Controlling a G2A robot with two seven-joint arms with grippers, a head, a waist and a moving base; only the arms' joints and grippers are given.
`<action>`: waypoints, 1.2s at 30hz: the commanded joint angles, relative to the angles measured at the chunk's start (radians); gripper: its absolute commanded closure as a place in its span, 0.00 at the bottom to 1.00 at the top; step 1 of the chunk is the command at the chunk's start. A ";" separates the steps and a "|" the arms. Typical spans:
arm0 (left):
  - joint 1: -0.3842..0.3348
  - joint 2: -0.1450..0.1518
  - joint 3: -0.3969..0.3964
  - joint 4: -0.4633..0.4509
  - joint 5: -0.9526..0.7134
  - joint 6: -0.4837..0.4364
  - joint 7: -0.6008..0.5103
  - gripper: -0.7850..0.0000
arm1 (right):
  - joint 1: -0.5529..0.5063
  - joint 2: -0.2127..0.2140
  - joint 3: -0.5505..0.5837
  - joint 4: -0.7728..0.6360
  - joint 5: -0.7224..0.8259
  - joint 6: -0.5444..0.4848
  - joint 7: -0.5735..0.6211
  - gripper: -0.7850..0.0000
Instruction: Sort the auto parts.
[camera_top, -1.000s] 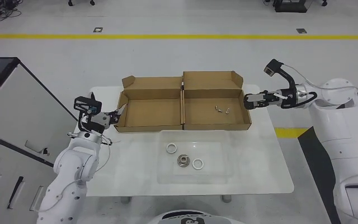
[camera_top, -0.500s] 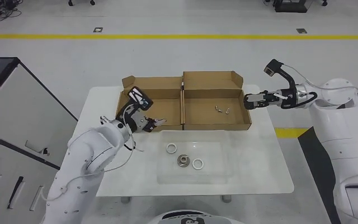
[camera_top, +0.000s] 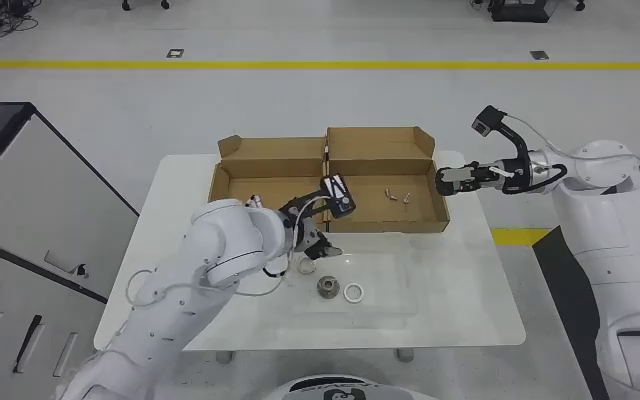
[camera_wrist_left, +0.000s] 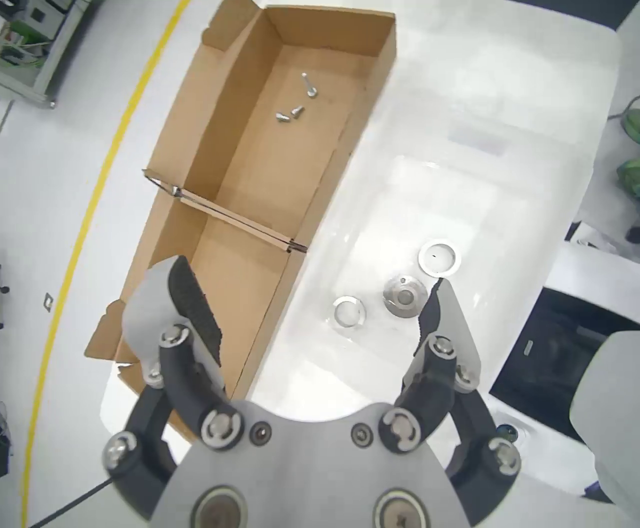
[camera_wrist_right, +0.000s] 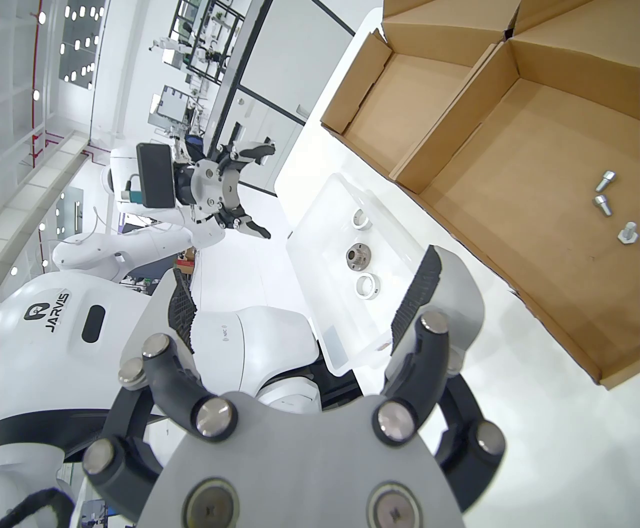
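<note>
This is a robotics lab or industrial test hall. The floor (camera_top: 400, 95) is smooth and pale, crossed on the far side by a painted yellow line (camera_top: 320, 65), with small square floor hatches (camera_top: 175, 52) just beyond it. One white table (camera_top: 470, 310) serves as a workstation, bearing cardboard boxes (camera_top: 260, 185) and a clear tray (camera_top: 385, 310). The right wrist view takes in the room behind: tall dark-framed glass partitions (camera_wrist_right: 270, 85), rows of ceiling lights (camera_wrist_right: 70, 50), thin red pipes (camera_wrist_right: 37, 135) and racks of equipment (camera_wrist_right: 200, 35). A shelf of cabled gear (camera_wrist_left: 30, 55) stands past the yellow line.
</note>
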 joint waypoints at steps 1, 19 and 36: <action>-0.038 -0.009 0.054 0.037 -0.010 0.011 -0.022 0.00 | 0.000 0.000 0.000 0.000 0.000 0.000 0.000 0.00; -0.209 -0.088 0.330 0.280 -0.119 0.103 -0.055 0.00 | 0.000 0.000 0.000 0.000 0.000 0.000 0.000 0.00; -0.264 -0.140 0.446 0.401 -0.213 0.124 -0.068 0.00 | 0.000 0.000 0.000 0.000 0.000 0.000 0.000 0.00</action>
